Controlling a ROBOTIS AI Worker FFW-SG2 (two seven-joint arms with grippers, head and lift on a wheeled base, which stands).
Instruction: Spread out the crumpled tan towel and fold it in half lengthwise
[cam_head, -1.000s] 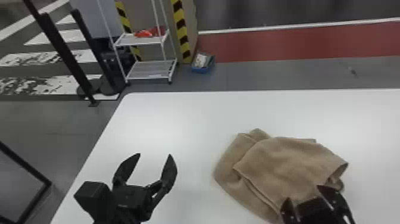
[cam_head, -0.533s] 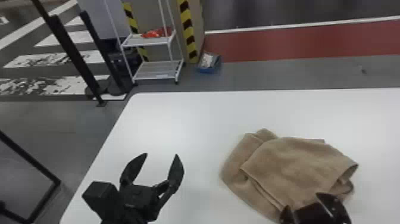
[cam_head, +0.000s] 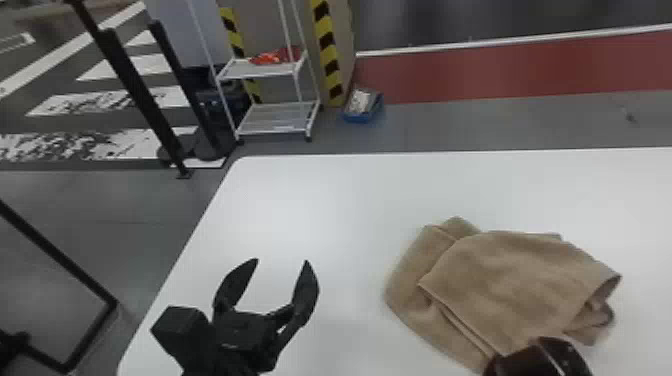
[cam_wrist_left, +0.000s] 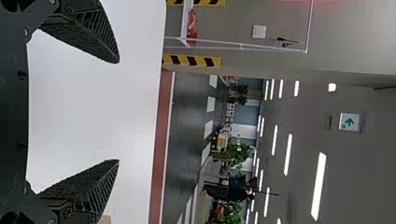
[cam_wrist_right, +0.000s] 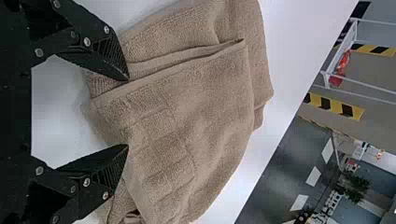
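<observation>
On the white table's right half lies the tan towel (cam_head: 515, 285), bunched in loose overlapping layers with a folded flap on top. My left gripper (cam_head: 281, 261) is over the table left of the towel, its fingers apart and nothing between them; the left wrist view shows the same gripper (cam_wrist_left: 118, 112) open. My right gripper (cam_head: 540, 357) is at the towel's near edge, partly cut off by the bottom of the head view. In the right wrist view the right gripper (cam_wrist_right: 128, 112) stands open, its fingertips at the edge of the towel (cam_wrist_right: 187, 121).
The white table (cam_head: 300, 200) has its left and far edges in view. Beyond it on the floor stand a white wire shelf (cam_head: 275, 120), black posts (cam_head: 135, 90) and a blue bin (cam_head: 362, 106).
The head view has shifted, so table and towel sit a little farther right. My right gripper has moved lower toward the bottom edge beside the towel. The left one stays open, left of the towel.
</observation>
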